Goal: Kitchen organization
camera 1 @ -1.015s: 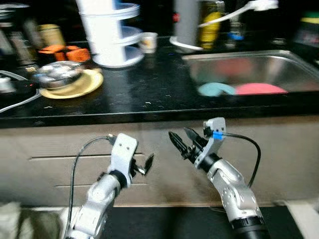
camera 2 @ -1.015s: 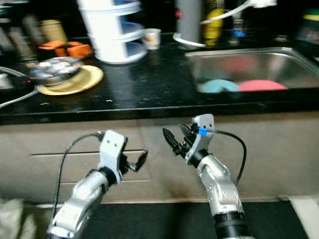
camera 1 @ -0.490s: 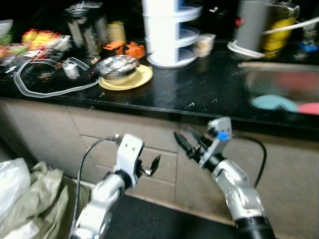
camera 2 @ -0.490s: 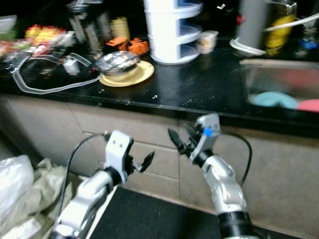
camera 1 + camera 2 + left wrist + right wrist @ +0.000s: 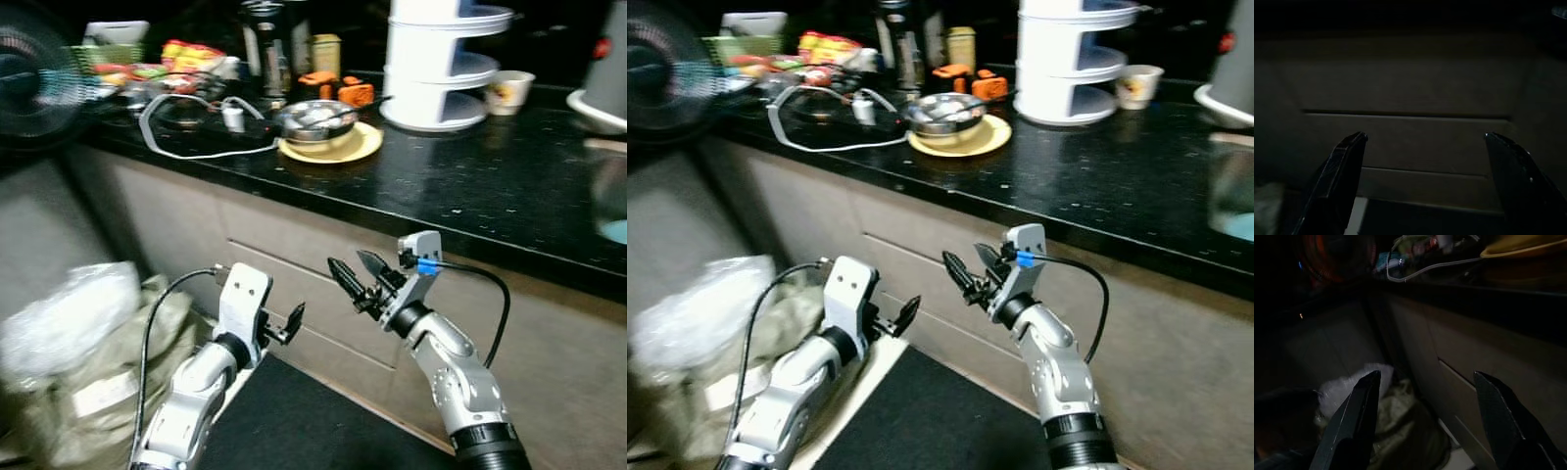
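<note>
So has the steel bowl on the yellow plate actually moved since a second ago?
No. The steel bowl sits on the yellow plate beside the white tiered rack, as before. The whole view has swung left, so the camera turned, not the bowl.

No text, label, brand or number can be read on anything in view. The small cup (image 5: 509, 90) on the black countertop (image 5: 470, 186) carries a printed mark and the packets (image 5: 186, 51) at the far end show coloured print (both too blurred to make out any letters). The yellow tin (image 5: 326, 54) behind the steel bowl (image 5: 313, 119) likewise yields no legible wording.
</note>
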You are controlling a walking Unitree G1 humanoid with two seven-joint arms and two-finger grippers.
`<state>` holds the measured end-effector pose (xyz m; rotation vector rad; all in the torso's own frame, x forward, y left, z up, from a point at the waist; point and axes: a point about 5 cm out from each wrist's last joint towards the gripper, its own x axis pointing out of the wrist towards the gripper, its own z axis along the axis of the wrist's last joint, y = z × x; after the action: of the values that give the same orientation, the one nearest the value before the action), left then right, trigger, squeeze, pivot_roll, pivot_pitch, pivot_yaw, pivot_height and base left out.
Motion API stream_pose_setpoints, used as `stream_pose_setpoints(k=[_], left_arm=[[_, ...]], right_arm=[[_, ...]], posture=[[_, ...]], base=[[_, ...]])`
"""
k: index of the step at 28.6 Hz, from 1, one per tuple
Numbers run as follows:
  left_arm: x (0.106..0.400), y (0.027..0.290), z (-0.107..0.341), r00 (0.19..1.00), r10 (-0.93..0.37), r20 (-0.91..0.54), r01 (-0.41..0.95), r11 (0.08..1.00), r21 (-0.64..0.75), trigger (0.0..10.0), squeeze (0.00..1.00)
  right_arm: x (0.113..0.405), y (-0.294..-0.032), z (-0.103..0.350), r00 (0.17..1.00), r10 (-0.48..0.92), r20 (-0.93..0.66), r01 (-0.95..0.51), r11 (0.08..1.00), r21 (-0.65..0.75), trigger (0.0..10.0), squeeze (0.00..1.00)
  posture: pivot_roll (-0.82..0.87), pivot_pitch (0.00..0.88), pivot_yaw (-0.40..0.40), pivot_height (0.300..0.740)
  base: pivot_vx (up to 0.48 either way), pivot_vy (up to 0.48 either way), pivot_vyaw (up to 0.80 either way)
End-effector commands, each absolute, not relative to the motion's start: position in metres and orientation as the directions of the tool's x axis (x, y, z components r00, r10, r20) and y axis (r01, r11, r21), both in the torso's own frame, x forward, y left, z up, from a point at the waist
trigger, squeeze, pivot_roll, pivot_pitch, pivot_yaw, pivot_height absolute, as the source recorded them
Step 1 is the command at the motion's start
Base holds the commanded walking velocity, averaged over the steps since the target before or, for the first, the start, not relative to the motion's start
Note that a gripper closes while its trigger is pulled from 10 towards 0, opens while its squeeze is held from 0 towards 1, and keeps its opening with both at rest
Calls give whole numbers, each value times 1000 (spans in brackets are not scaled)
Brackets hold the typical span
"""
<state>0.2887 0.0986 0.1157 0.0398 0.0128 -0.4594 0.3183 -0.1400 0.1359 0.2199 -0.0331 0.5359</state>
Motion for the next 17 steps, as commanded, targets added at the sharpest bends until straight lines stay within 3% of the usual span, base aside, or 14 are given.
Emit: stream_pose_setpoints(k=[1, 6, 9, 14, 17], left_arm=[[289, 114, 114, 929, -370, -18, 371, 928, 40, 10000, 0], [289, 119, 116, 941, -337, 0, 337, 941, 29, 10000, 0], [289, 137, 124, 967, -253, 43, 252, 968, 8, 10000, 0], [288, 141, 131, 965, -249, 77, 250, 968, 3, 10000, 0], [288, 143, 134, 963, -251, 94, 252, 968, 0, 10000, 0]], right_arm=[[318, -131, 138, 844, 525, 110, -536, 819, 206, 10000, 0], [318, -132, 140, 844, 522, 121, -536, 818, 210, 10000, 0], [323, -138, 153, 861, 473, 188, -508, 820, 264, 10000, 0], [324, -135, 163, 841, 492, 226, -539, 799, 266, 10000, 0], [325, -131, 177, 819, 504, 275, -568, 780, 261, 10000, 0]], posture=[[9, 0, 33, 740], [13, 0, 27, 740], [14, 0, 23, 740], [18, 0, 21, 740], [21, 0, 20, 740]], base=[[0, 0, 800], [0, 0, 770], [0, 0, 0], [0, 0, 0], [319, 0, 0]])
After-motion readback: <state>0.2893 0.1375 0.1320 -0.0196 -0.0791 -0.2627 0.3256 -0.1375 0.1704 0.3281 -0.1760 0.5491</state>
